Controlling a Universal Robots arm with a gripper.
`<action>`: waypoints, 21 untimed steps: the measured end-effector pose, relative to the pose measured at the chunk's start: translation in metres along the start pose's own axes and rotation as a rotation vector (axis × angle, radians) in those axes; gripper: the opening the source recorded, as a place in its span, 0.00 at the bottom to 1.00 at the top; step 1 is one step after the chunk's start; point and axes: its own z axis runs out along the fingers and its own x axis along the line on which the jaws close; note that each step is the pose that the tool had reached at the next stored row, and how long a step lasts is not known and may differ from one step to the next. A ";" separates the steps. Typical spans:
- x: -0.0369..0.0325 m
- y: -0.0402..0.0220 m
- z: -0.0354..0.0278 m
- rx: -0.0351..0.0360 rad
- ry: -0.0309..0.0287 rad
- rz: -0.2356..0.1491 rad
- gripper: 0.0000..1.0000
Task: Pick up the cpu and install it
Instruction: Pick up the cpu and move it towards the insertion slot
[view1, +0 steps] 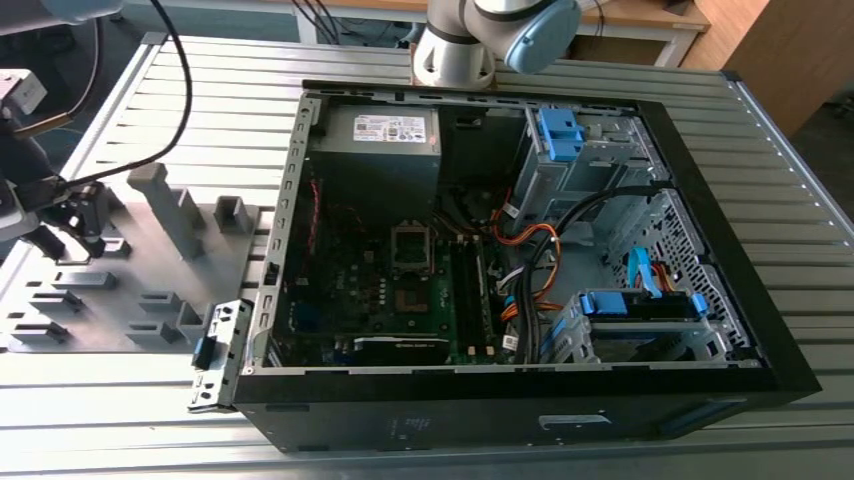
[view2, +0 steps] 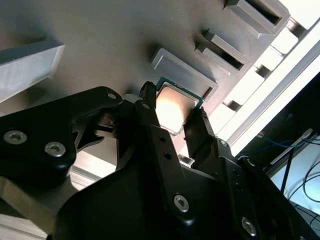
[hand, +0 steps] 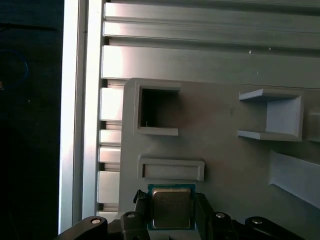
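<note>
The cpu (view2: 172, 112) (hand: 171, 207) is a small square chip with a silver-grey top and a green rim. It sits between the two black fingers of my gripper (view2: 172, 105) (hand: 171, 200), which are letting go of its opposite edges. It lies just by a shallow rectangular pocket (hand: 171, 169) of the grey fixture tray (hand: 225, 165); I cannot tell whether it rests on the tray or hangs above it. In the exterior view my gripper (view1: 70, 240) stands over the tray (view1: 147, 290) at the exterior view's left. The open computer case (view1: 694, 200) lies to the right, its motherboard socket (view1: 414, 248) uncovered.
Grey upright blocks (view1: 167, 205) rise from the tray beside my gripper. The case holds a power supply (view1: 387, 128), blue drive cages (view1: 561, 135) and orange and black cables (view1: 534, 250). A black cable (view1: 174, 90) loops above the tray. The slatted metal table (view1: 774, 150) carries everything.
</note>
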 end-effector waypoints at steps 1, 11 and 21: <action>0.0001 0.0000 0.0013 0.0000 0.0001 0.000 0.47; 0.0005 0.0002 0.0133 0.0001 0.0002 0.000 0.47; 0.0006 0.0004 0.0176 -0.0001 -0.0002 0.000 0.47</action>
